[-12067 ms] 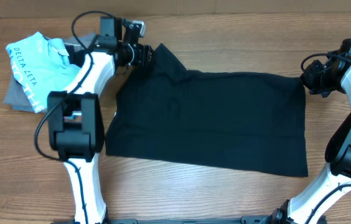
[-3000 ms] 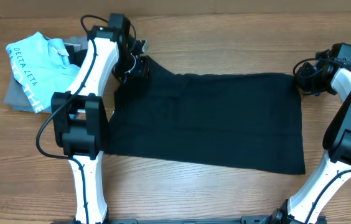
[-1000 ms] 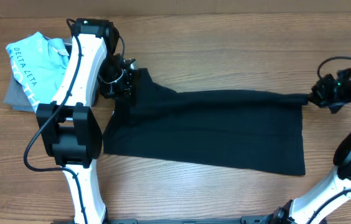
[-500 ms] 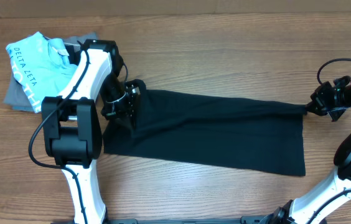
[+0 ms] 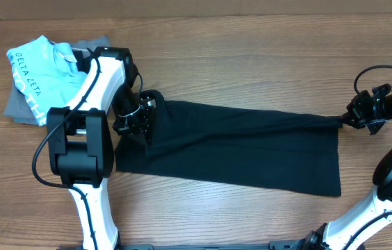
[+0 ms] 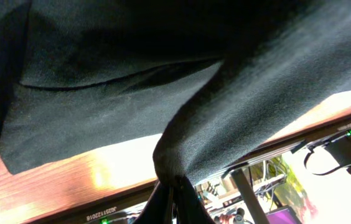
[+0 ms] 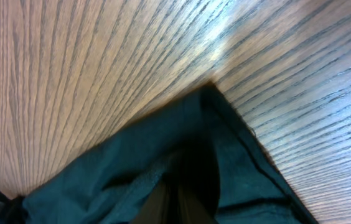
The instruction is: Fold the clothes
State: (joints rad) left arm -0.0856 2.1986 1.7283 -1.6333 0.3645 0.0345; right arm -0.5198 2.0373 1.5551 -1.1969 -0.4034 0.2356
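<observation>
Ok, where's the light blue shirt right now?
In the overhead view, the light blue shirt lies at the table's far left, on top of a grey garment, beside the left arm and apart from the black garment.

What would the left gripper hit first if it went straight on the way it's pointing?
The black garment itself: the left gripper, shut on its corner, points across the spread cloth, with the table beneath it. How steeply it tilts down is unclear.

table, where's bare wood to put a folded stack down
Bare wood: the wide strip beyond the black garment, and the strip on its near side. Crowded: the far left corner, with the light blue shirt on grey garments.
</observation>
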